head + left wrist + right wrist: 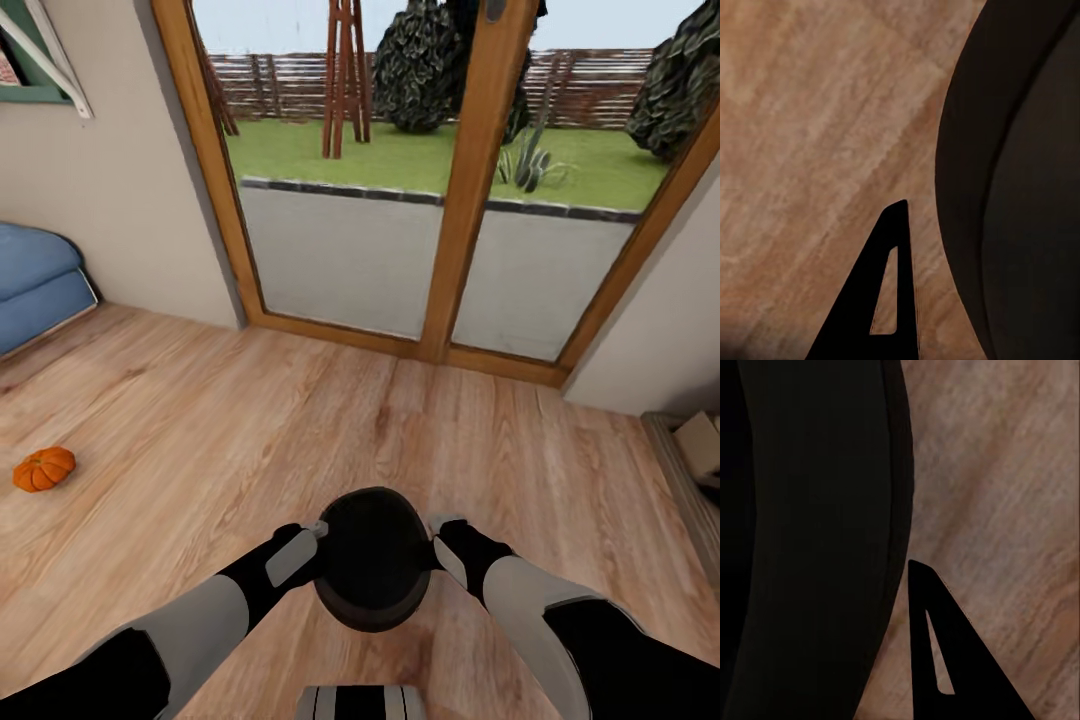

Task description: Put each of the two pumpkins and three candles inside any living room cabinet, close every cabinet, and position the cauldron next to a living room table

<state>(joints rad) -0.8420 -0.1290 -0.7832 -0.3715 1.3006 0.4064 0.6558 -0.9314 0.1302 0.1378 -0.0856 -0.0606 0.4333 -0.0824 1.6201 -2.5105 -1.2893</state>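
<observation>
The black cauldron (372, 555) hangs just in front of my trunk over the wooden floor, held between both arms. My left gripper (318, 540) clamps its left rim and my right gripper (437, 540) clamps its right rim. In the left wrist view the cauldron's dark wall (1020, 187) rises beside one outer finger (889, 300); the other finger is hidden. The right wrist view mirrors this, with the cauldron (810, 547) against one finger (945, 660). One orange pumpkin (44, 468) lies on the floor far to the left.
A wood-framed glass door (440, 200) onto a garden stands straight ahead. A blue cushioned seat (35, 285) sits at the left wall. A low shelf with a beige box (700, 450) lies at the right edge. Bare wooden floor (250, 430) stretches between.
</observation>
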